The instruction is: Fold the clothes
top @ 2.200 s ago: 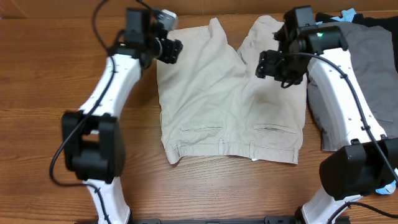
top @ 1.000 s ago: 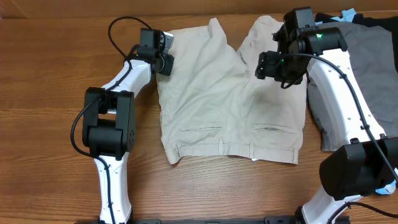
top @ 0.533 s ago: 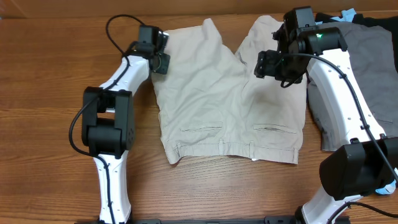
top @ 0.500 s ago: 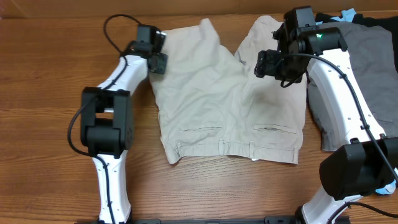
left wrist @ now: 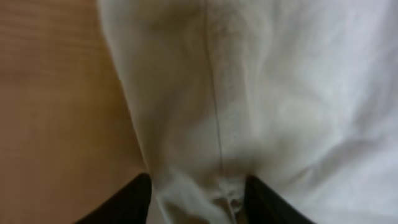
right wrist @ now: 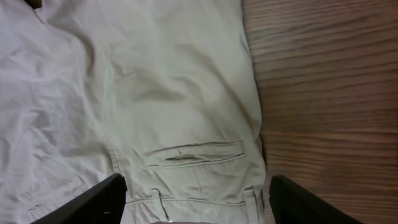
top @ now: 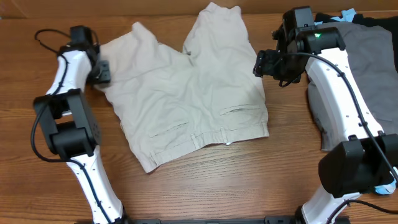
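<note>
The light-beige shorts (top: 193, 87) lie spread on the wooden table, back pockets up, waistband toward the front and slanted down to the left. My left gripper (top: 101, 70) is at the shorts' far-left leg edge and is opening around that fabric. In the left wrist view the cloth (left wrist: 249, 93) bunches between my fingers (left wrist: 134, 199). My right gripper (top: 268, 64) hovers open just off the shorts' right edge. The right wrist view shows a slit pocket and the waistband (right wrist: 186, 155) below its wide-spread jaws, nothing held.
A pile of other clothes lies at the right: a grey piece (top: 367, 56), a black piece (top: 373, 22) and a light-blue bit (top: 349, 14) at the back edge. Bare wood (top: 249, 180) runs along the front and shows in the right wrist view (right wrist: 323, 93).
My left gripper has moved far to the left with the shorts' leg in it. The whole shorts slid left and turned. My right arm has stayed put and the shorts moved out from under it.
</note>
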